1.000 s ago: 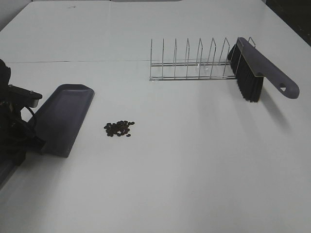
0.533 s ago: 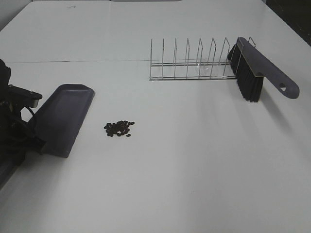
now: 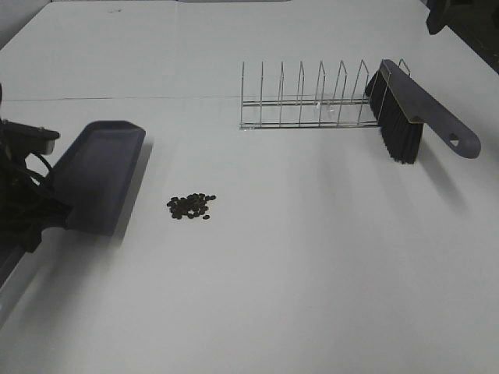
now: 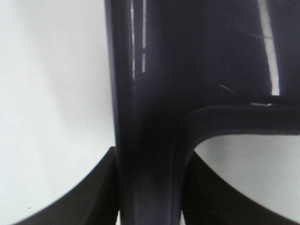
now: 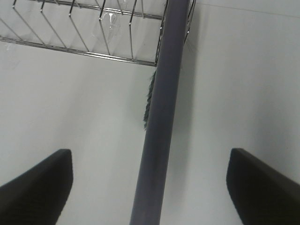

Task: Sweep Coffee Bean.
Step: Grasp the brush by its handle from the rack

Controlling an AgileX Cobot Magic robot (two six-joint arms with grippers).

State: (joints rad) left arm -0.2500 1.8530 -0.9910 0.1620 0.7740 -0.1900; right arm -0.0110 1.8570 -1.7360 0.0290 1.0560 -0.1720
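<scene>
Far left of the overhead view: L claw point(image 3: 48, 222) is clamped tight on the handle of the grey dustpan point(image 3: 97, 175). Wrist cam backs that up, w/ both fingers point(image 4: 70, 206) pressed against the handle and the pan point(image 4: 187, 61) filling most of the view. The pan's open lip points to the right, and a shadow runs along its right edge.

Moving right: the coffee beans point(image 3: 191, 206) lie in one small dark cluster on the white surface. They're near the pan's right side but apart from it, w/ nothing touching them.

Further right and farther back, a wire rack point(image 3: 304, 105) stands upright. The brush point(image 3: 425, 105) leans on the rack's right end, black bristles point(image 3: 399, 132) hanging down. Its grey handle, w/ a hang hole, runs out to the right.

R claw point(image 5: 149, 161) shows in its own wrist cam: jaws wide apart, brush handle point(image 5: 161, 103) running between them in that view. Neither finger point(image 5: 37, 187) touches it, and the rack point(image 5: 84, 33) sits beyond. Overhead, only a dark bit of the R arm point(image 3: 444, 14) shows at the top right corner.
</scene>
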